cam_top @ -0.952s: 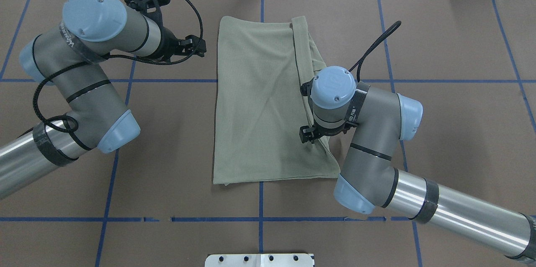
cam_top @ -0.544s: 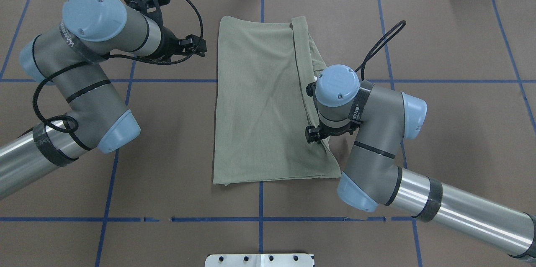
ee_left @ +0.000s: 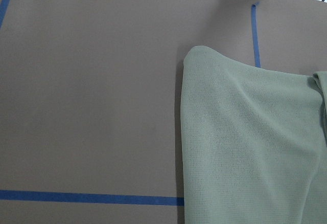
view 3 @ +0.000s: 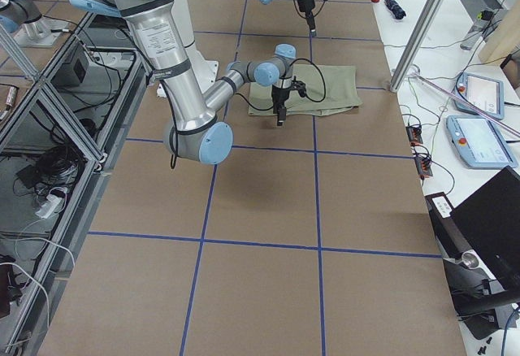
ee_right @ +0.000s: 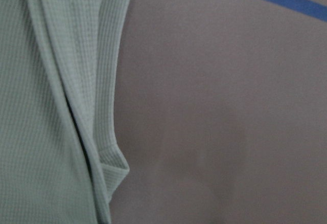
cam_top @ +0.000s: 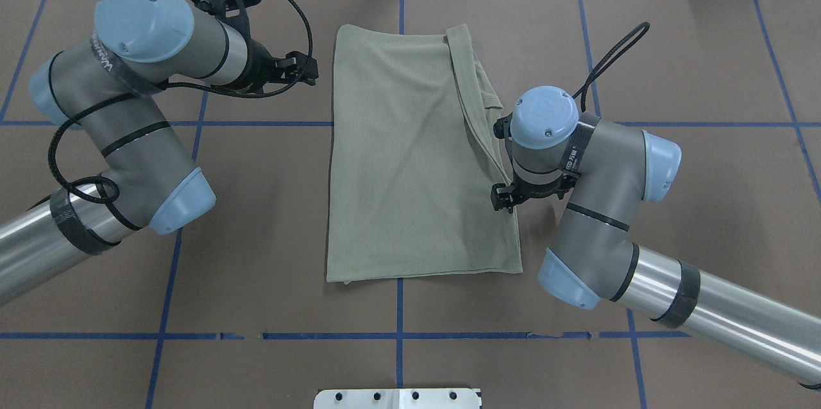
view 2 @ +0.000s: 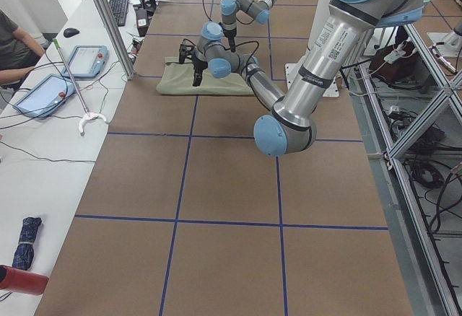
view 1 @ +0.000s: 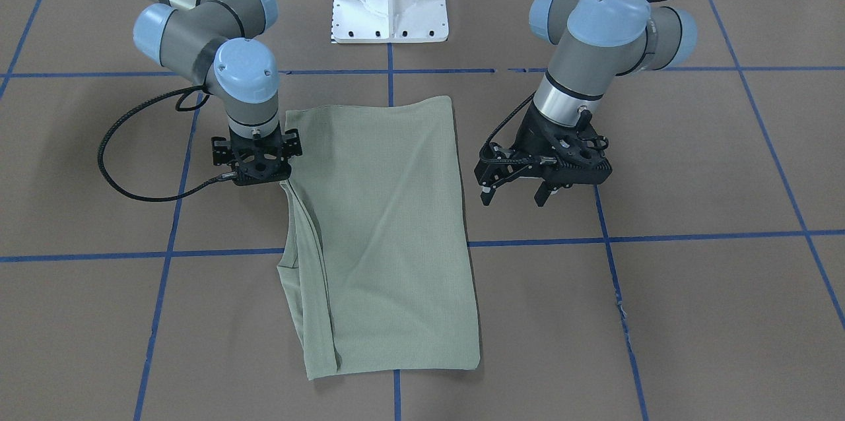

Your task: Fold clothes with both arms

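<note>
Sage-green shirt (cam_top: 410,159), folded into a long rectangle, lies flat at the middle of the brown counter (cam_top: 705,43). Left pincer (view 1: 515,195) hangs just beside one long edge, jaws spread wide, gripping nothing. Right pincer (view 1: 254,172) points straight down at the opposite, layered edge; its jaws are spread wide too.
</note>
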